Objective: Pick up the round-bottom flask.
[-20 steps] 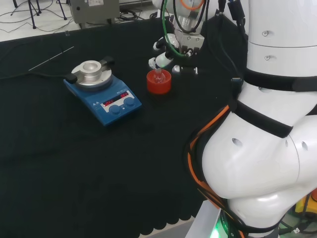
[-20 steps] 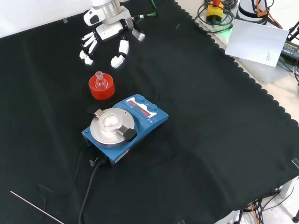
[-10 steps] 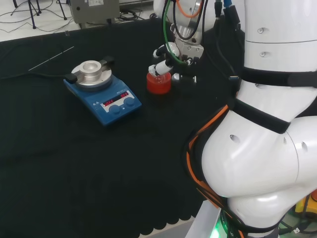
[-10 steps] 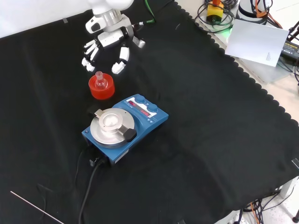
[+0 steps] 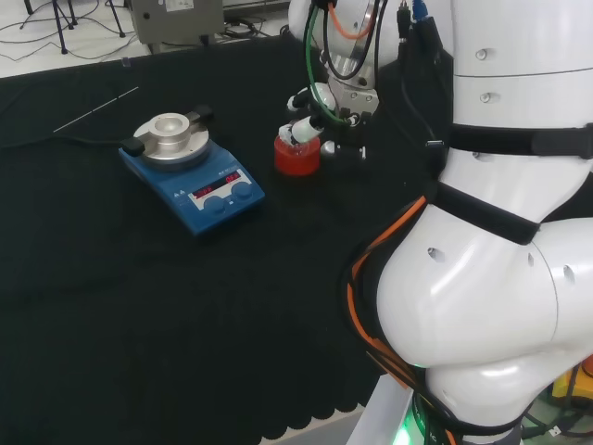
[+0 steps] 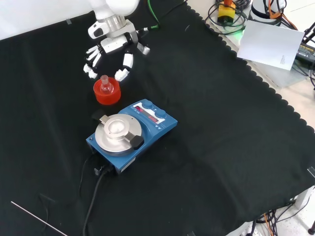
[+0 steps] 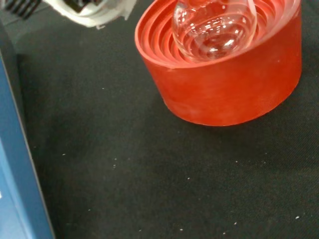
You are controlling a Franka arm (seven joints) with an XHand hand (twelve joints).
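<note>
Front view: one flask (image 6: 104,84) (one stand (image 6: 107,94))

The clear round-bottom flask (image 6: 104,84) stands upright, neck up, seated in a red ribbed stand (image 6: 107,93).

Light is bright and even, seemingly from overhead; shadows on the black cloth (image 6: 221,123) are faint. In the head view the white arm link (image 5: 482,306) at four o'clock shines with soft highlights, not blown out. In the wrist view, glare streaks curve across the glass flask (image 7: 214,27) at one o'clock; the white part of the hand (image 7: 94,12) at eleven o'clock is blurred, as is the blue edge (image 7: 17,189) at eight o'clock.
</note>
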